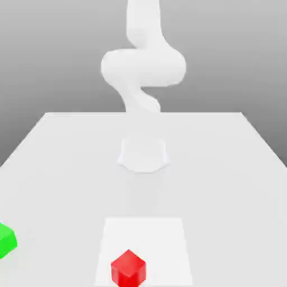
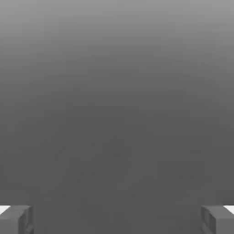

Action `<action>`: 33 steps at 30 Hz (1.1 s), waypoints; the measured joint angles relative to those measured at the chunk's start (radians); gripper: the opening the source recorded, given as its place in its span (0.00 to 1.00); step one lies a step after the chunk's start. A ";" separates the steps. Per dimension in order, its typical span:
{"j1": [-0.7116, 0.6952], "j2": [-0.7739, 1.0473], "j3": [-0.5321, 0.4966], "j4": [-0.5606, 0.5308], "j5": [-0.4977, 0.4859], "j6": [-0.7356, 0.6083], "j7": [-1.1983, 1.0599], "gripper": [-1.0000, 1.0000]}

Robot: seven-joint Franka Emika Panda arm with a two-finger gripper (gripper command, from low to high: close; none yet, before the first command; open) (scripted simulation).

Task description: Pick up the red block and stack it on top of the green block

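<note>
The table [image 1: 224, 168] is a plain white slab under a grey backdrop. In the exterior view the arm [image 1: 143, 61] rises from its round base [image 1: 143, 155] near the middle of the table and curls up out of the frame at 12 o'clock.

The red block [image 1: 128, 269] sits on the table close to the near edge, at about 6 o'clock from the base. It rests on a slightly brighter white rectangle [image 1: 168, 241] marked on the surface, toward that patch's near side, with one corner turned toward the camera.

The green block [image 1: 7, 241] lies at the exterior view's left edge, partly cut off by the frame, at roughly 8 o'clock from the base and about 10 o'clock from the red block. The two blocks are well apart, both flat on the table, neither stacked.

In the hand view the gripper [image 2: 117, 220] is released: its two grey fingertips [image 2: 16, 220] stand far apart at opposite sides of the picture, with nothing between them but plain grey background. It grasps nothing and touches neither block.
</note>
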 joint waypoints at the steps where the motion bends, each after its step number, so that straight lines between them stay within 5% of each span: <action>1: -0.017 0.039 0.014 -0.005 -0.007 0.014 0.031 0.50; 16: -0.162 0.588 0.115 -0.078 -0.125 0.202 0.469 0.50; 30: -0.154 1.080 0.082 -0.107 -0.104 0.456 0.694 0.50; 31: -0.148 1.106 0.075 -0.103 -0.111 0.477 0.700 0.00; 33: -0.148 1.106 0.075 -0.103 -0.111 0.477 0.700 0.00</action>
